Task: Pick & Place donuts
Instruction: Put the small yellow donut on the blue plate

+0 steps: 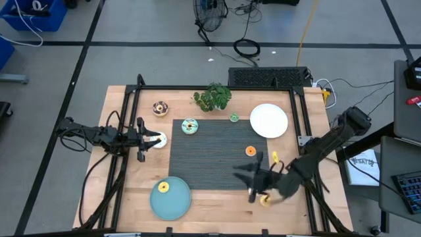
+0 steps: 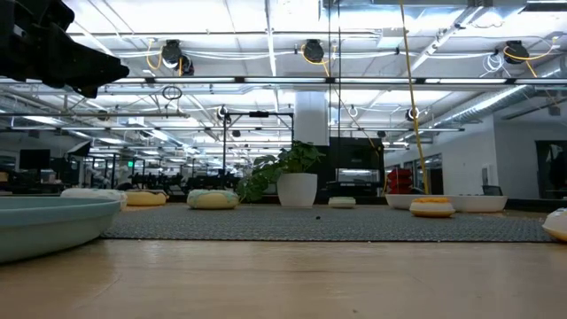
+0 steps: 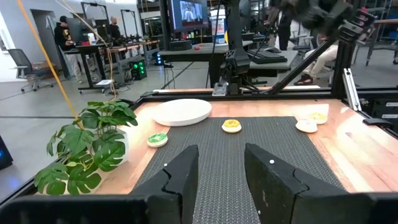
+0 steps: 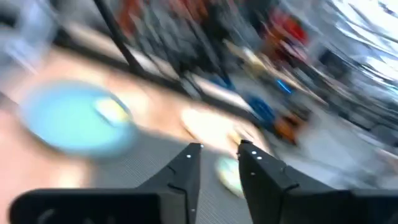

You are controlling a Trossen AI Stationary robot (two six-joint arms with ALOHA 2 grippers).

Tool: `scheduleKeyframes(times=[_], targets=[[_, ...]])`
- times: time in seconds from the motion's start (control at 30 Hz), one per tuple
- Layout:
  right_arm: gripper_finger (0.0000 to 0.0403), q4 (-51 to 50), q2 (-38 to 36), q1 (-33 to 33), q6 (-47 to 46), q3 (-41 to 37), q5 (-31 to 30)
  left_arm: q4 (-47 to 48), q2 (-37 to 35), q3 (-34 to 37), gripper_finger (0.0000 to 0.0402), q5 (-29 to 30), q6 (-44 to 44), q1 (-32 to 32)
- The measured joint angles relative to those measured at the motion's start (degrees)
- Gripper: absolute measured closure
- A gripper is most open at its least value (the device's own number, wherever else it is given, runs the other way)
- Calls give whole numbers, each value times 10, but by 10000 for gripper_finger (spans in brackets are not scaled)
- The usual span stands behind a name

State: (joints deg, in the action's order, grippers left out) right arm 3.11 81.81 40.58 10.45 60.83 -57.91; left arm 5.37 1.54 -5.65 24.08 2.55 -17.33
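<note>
Donuts are scattered over a wooden table (image 1: 125,197) with a dark ribbed mat (image 1: 210,158) at its centre.

Seen from above with the mat as the dial: the teal plate (image 1: 172,201) is found at 7 o'clock with a yellow donut (image 1: 162,187) on it; the white plate (image 1: 269,121) at 1 o'clock; a teal-iced donut (image 1: 190,126) at 11 o'clock on the mat; an orange donut (image 1: 250,151) at 3 o'clock on the mat; a brown donut (image 1: 160,108) beyond 10 o'clock; a small green donut (image 1: 234,118) at 12 o'clock beside the plant (image 1: 212,97); the left gripper (image 3: 221,165) is held at 9 o'clock, its jaws parted on nothing; the right gripper (image 4: 219,152) is held at 4 o'clock above a yellow donut (image 1: 266,199), jaws slightly apart, nothing visibly grasped.
</note>
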Motion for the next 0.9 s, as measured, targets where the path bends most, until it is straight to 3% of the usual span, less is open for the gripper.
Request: scheduleKeyframes(times=[0.07, 0.13, 0.3, 0.43, 0.53, 0.63, 0.9], targets=[[278, -209, 37, 0, -87, 111, -35, 0, 0, 0, 268, 0, 0, 0], [252, -385, 77, 3, -195, 211, -11, 0, 0, 0, 268, 0, 0, 0], [193, -690, 173, -9, -466, 394, 202, 0, 0, 0, 268, 0, 0, 0], [170, -847, 224, -21, -670, 419, 396, 0, 0, 0, 268, 0, 0, 0], [169, -907, 246, -13, -762, 392, 499, 0, 0, 0, 268, 0, 0, 0], [173, -910, 250, 6, -810, 347, 547, 0, 0, 0, 268, 0, 0, 0], [159, -727, 247, 44, -887, 226, 605, 0, 0, 0, 268, 0, 0, 0]])
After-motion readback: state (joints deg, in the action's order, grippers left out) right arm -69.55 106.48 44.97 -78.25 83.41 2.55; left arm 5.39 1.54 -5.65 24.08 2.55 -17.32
